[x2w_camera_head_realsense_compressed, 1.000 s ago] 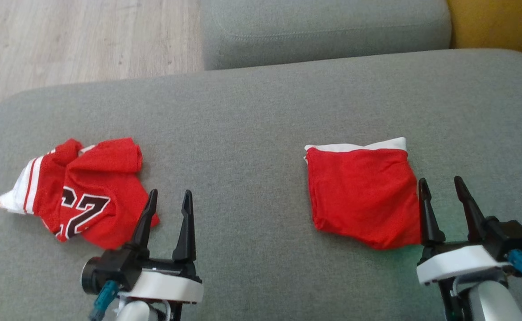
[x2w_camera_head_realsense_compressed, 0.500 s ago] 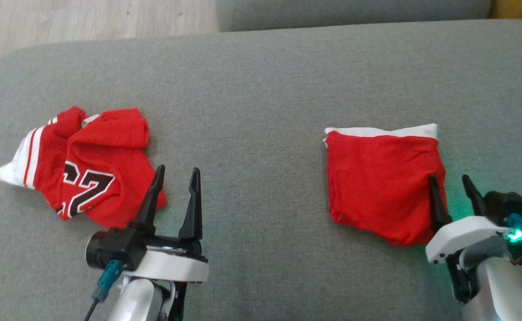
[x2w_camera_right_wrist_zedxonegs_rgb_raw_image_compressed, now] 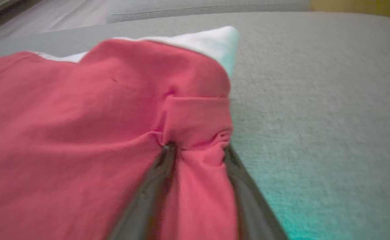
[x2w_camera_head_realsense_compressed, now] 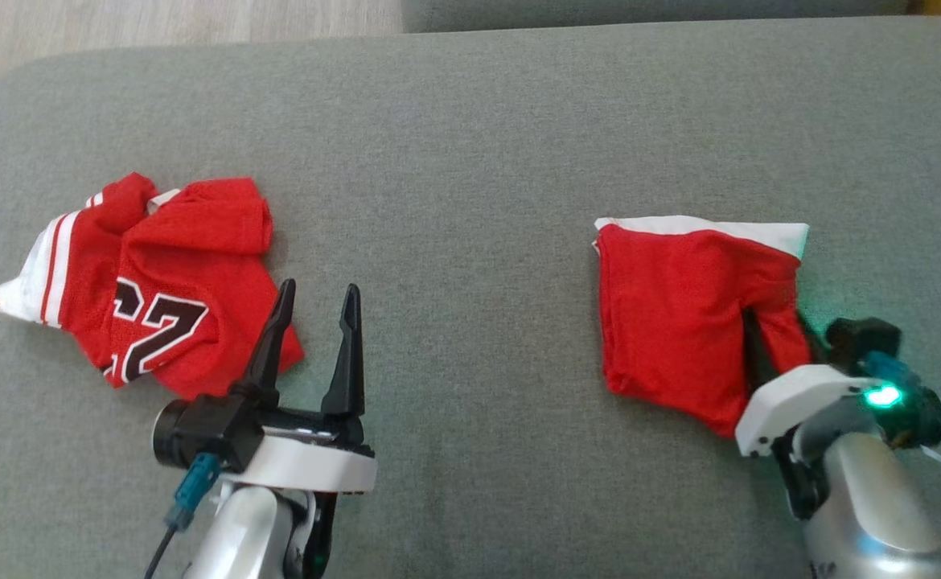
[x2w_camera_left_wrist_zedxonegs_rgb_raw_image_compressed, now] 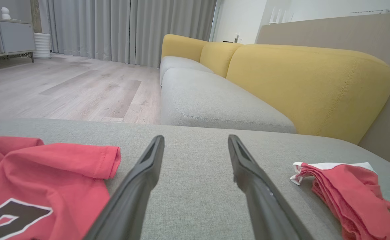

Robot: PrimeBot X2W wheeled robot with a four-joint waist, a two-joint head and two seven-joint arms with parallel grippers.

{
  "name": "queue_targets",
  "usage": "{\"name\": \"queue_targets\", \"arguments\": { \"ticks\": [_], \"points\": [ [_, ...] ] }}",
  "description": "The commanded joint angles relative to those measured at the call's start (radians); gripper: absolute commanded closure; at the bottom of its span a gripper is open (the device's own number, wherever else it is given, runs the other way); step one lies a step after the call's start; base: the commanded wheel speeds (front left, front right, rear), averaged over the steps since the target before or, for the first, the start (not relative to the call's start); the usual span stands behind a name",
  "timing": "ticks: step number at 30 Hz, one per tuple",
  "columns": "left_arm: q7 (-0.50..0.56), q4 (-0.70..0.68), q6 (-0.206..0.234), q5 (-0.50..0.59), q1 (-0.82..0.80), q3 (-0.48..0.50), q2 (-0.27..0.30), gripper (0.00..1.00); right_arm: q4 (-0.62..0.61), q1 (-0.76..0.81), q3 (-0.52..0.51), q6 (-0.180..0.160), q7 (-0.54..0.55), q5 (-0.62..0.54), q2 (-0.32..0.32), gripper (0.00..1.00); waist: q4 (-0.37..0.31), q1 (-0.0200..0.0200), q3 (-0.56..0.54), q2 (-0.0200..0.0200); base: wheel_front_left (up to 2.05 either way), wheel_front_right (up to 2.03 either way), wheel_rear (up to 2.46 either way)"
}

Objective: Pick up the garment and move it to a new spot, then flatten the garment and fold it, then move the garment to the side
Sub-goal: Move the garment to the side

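**A:** So, any writing you can actually read?

**B:** Only on the crumpled red jersey [x2w_camera_head_realsense_compressed: 157, 297] on the left. It has a black, white-edged "2", and the digit beside it is partly hidden.

**A:** And the folded red garment with a white band [x2w_camera_head_realsense_compressed: 680, 314]?

**B:** It's on the right of the grey fabric sofa cushion [x2w_camera_head_realsense_compressed: 470, 145]. The right gripper [x2w_camera_right_wrist_zedxonegs_rgb_raw_image_compressed: 196, 148] is pinching a fold at its right edge. The left gripper [x2w_camera_head_realsense_compressed: 318, 285] is spread, by the jersey's near right corner.
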Motion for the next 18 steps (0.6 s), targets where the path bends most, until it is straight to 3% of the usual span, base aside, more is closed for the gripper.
{"name": "queue_targets", "arguments": {
  "ticks": [1,3,8,12,18],
  "points": [
    [-0.005,-0.027,0.000,0.007,-0.039,0.027,0.001,0.00,-0.001,-0.013,0.052,-0.001,0.007,-0.029,0.002,1.00,-0.004,0.0000,-0.003,0.0000,0.00,0.00,0.00],
    [-0.005,-0.026,0.002,0.006,-0.038,0.029,0.001,0.00,-0.012,-0.025,0.067,-0.001,-0.008,-0.074,0.000,1.00,-0.011,0.0000,-0.012,0.0000,0.00,0.00,0.00],
    [-0.005,-0.026,0.003,0.000,-0.027,0.037,0.001,0.00,-0.082,-0.064,0.169,-0.001,-0.023,-0.161,-0.082,1.00,-0.040,0.0000,-0.037,0.0000,0.00,0.00,0.00],
    [-0.005,-0.027,0.002,-0.005,-0.025,0.036,0.001,0.00,-0.118,-0.100,0.282,-0.001,0.025,-0.154,-0.210,1.00,-0.050,0.0000,-0.049,0.0000,0.00,0.00,0.00],
    [-0.005,-0.036,0.005,-0.014,-0.030,0.029,0.001,0.00,-0.108,-0.122,0.389,-0.001,0.098,-0.075,-0.457,1.00,-0.041,0.0000,-0.045,0.0000,0.00,0.00,0.00]
  ]
}}
